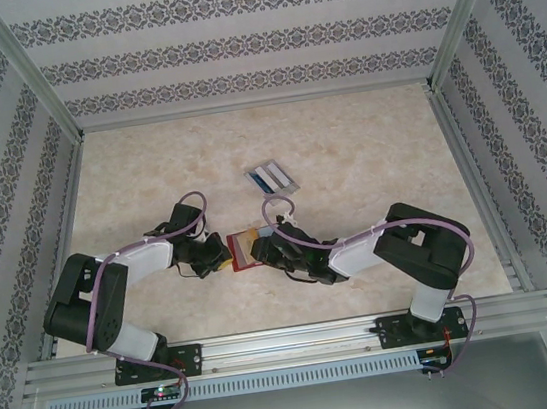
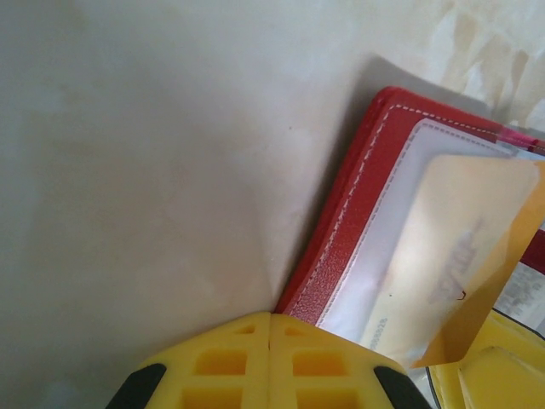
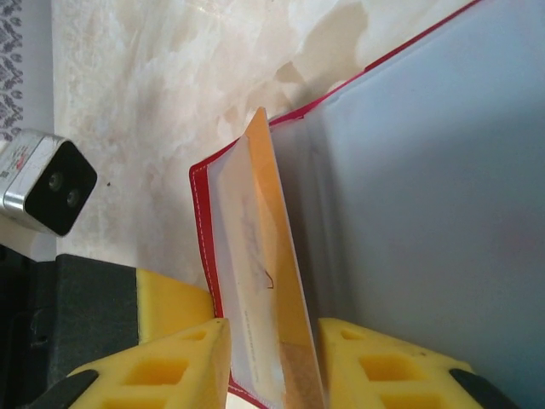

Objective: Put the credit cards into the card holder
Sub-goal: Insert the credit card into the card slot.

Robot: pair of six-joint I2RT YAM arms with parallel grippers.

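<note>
Left gripper [image 1: 216, 256] and right gripper [image 1: 262, 252] were seen from above at either end of one open card holder [image 1: 242, 248]; blue and pale cards [image 1: 272, 177], too small to count, lay well apart beyond. At the left wrist, pads [image 2: 223, 362] were pressed together at the holder's corner, with one orange card [image 2: 464, 256] partly under its clear pocket [image 2: 370, 277]. At the right wrist, fingers [image 3: 162, 371] were spread either side of that card; clamping could not be told.

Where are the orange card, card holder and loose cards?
orange card [image 3: 274, 247]: right wrist view, flat face
card holder [image 2: 349, 213]: left wrist view, red stitched edge
loose cards [image 1: 272, 177]: top external view, middle
</note>
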